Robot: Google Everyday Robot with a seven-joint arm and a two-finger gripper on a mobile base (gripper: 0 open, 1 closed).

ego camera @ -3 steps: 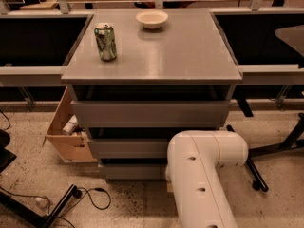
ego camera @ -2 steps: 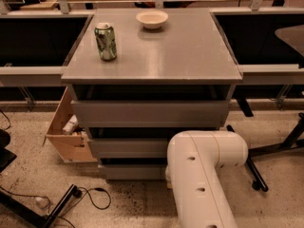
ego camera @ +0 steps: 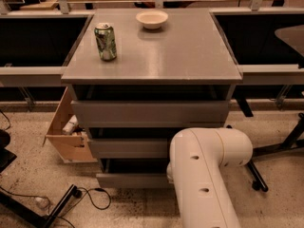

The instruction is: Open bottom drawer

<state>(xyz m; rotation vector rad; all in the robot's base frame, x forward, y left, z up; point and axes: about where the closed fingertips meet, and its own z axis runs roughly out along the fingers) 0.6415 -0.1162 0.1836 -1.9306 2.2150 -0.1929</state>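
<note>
A grey cabinet (ego camera: 190, 56) with three handleless drawer fronts stands in the middle of the camera view. The bottom drawer (ego camera: 133, 179) is the lowest and narrowest-looking front, just above the floor, with a dark gap above it. The middle drawer (ego camera: 128, 147) and the top drawer (ego camera: 149, 113) sit above it. My white arm (ego camera: 209, 170) rises from the bottom edge and bends at the right part of the two lower drawers, covering them there. My gripper is hidden behind the arm, somewhere at those drawers.
A green can (ego camera: 105, 42) and a white bowl (ego camera: 152, 19) stand on the cabinet top. An open cardboard box (ego camera: 66, 132) leans at the cabinet's left side. Black cables (ego camera: 90, 198) lie on the floor at left. A chair base (ego camera: 275, 151) stands at right.
</note>
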